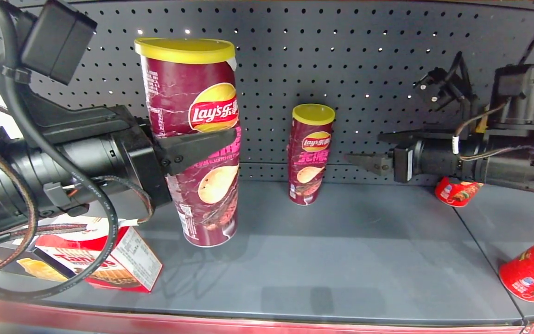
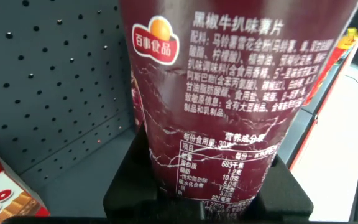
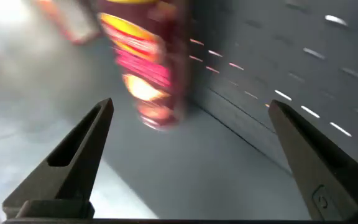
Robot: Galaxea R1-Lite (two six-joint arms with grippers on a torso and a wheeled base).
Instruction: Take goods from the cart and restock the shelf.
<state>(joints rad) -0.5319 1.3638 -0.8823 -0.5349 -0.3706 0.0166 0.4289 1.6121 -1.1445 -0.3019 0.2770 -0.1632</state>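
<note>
Held can (image 1: 188, 88) — standing can (image 1: 310, 157) well apart

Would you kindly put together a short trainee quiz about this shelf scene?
1. True or false: the left pincer is shut on the front maroon can.
2. The right pincer is: A) open and empty; B) shut and empty; C) shut on a bottle.
3. Fill in: the back maroon can has a ___ lid.
Key: 1 true; 2 A; 3 yellow.
</note>
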